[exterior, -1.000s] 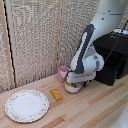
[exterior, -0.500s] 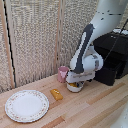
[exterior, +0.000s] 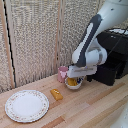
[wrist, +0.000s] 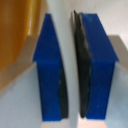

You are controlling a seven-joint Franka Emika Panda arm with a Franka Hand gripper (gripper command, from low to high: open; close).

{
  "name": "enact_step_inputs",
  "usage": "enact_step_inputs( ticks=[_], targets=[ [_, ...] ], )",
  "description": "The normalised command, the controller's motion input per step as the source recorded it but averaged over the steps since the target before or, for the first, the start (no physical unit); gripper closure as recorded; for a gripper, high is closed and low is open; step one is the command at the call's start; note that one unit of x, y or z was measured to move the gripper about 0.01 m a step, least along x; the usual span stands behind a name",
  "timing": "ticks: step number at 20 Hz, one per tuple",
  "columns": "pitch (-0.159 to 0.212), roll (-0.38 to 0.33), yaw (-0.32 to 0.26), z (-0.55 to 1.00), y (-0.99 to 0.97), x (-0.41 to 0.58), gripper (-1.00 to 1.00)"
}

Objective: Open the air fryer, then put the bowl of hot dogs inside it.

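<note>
A large white patterned plate [exterior: 27,105] lies nearest on the wooden surface [exterior: 95,107], toward the exterior view's left. Just beyond it, to its right, a small orange-yellow block [exterior: 56,94] rests flat on the wood, apart from the plate.

Further back, near the middle of the scene, stands the bowl [exterior: 73,84], small and white, with the hot dogs [exterior: 72,81] showing as yellow-orange pieces inside it. The hand [exterior: 80,78] is down at the bowl's rim, at the end of the white arm [exterior: 92,40], which arches up and away toward the exterior view's upper right. In the wrist view the two blue-tipped fingers [wrist: 50,70] stand close together with a thin pale wall pinched between them, which appears to be the bowl's rim [wrist: 67,60]; yellow-orange fills the space beside one finger. The hand is thus nearly closed, clamped on the bowl's edge. Whether the bowl is still resting on the wood or slightly raised cannot be told.

Just behind the bowl, to the exterior view's left, is a pink cup [exterior: 62,74], close to the bowl.

Farthest to the exterior view's right sits the air fryer [exterior: 114,52], big and black. Its drawer front [exterior: 106,74] juts forward of the body; the handle is not distinguishable. Pale slatted blinds [exterior: 35,40] close the background.
</note>
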Motion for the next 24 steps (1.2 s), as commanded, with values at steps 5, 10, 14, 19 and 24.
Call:
enact_step_inputs(
  ticks=[5,10,14,19,24],
  targets=[
    [0.009,0.117,0.008,0.83,0.0,0.261,1.0],
    [0.003,0.02,-0.08,0.84,-0.01,0.495,1.0],
    [0.001,-0.098,-0.187,0.76,-0.04,0.538,1.0],
    [0.01,-0.159,-0.281,0.69,0.0,0.386,1.0],
    [0.06,-0.121,-0.268,0.81,-0.11,0.431,1.0]
  ],
)
